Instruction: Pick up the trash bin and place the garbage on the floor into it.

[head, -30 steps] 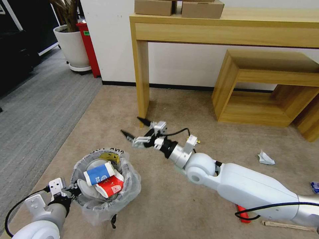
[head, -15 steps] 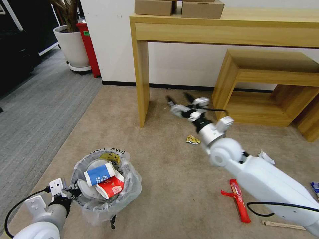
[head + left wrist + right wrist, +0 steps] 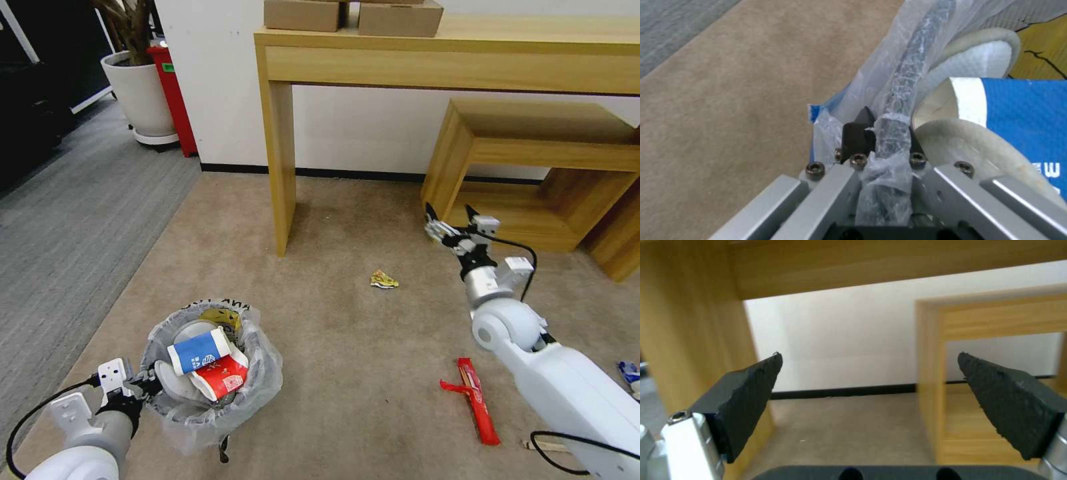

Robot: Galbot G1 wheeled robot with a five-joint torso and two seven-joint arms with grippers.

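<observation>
The head camera looks forward and down at the carpet before the wooden console table, the left wrist camera sits close against the trash bin rim, and the right wrist camera faces that table's leg, shared with the head view.

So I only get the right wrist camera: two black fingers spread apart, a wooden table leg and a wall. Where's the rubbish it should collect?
Observer: Out of your sight. In the head view a crumpled yellow wrapper lies on the carpet, nearer the robot than the right gripper.
Operator: Anything else down there?
Observer: A red wrapper lies on the floor beside the right arm.
Operator: And the bin?
Observer: The left gripper is clamped on the bag-lined rim of the trash bin, on the robot's left side.
</observation>
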